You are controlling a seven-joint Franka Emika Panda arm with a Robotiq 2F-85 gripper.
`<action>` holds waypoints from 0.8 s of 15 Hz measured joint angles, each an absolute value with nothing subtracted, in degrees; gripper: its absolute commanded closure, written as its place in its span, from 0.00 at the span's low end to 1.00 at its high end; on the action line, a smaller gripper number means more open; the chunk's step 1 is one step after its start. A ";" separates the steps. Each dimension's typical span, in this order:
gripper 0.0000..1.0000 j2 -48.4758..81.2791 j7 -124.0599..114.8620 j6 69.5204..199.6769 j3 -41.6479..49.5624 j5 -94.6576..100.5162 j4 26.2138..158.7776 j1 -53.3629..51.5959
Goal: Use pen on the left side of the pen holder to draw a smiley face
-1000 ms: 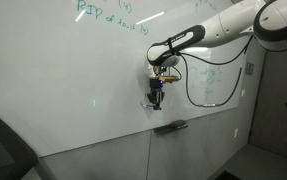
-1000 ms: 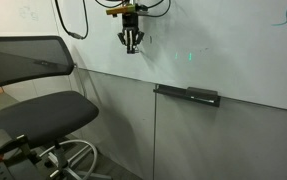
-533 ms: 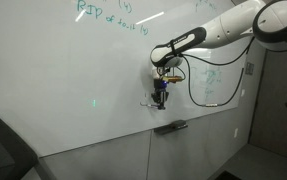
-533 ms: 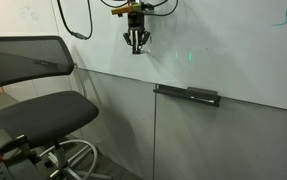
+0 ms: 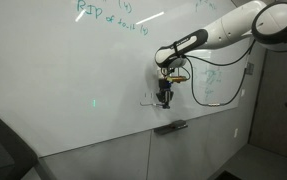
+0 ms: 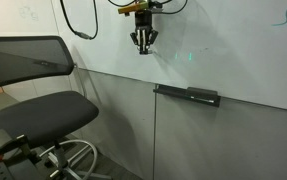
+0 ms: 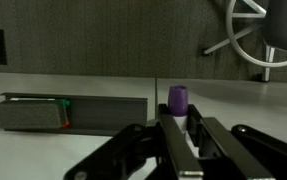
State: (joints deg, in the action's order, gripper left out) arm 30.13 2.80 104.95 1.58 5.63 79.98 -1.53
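My gripper [image 5: 164,97] is at the whiteboard, shut on the pen, and shows in both exterior views [image 6: 142,42]. In the wrist view the pen [image 7: 177,98] has a purple end and a white body, clamped between the two black fingers [image 7: 179,125]. The pen holder [image 5: 170,127] is a dark narrow tray on the board's lower edge, below the gripper; it also shows in an exterior view [image 6: 188,95] and in the wrist view [image 7: 73,112]. Faint thin strokes of the smiley face [image 5: 149,102] lie just beside the gripper. The pen tip is hidden.
Green handwriting [image 5: 108,12] runs along the top of the board, with more [image 5: 218,78] behind the arm. A black cable [image 5: 193,95] hangs from the wrist. An office chair [image 6: 43,110] stands beside the board. A door or wall panel [image 5: 278,100] is beyond the arm.
The gripper with the pen has slid sideways along the board, away from the chair. The pen holder has not moved.
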 measured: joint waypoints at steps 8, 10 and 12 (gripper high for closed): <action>0.94 28.72 1.00 104.80 2.37 7.14 80.00 -1.03; 0.95 28.25 0.36 104.72 2.38 7.71 80.06 -1.03; 0.94 28.06 -0.22 104.66 2.38 7.89 80.07 -1.04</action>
State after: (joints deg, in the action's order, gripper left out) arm 28.06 -0.22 104.66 2.38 7.89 80.07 -1.04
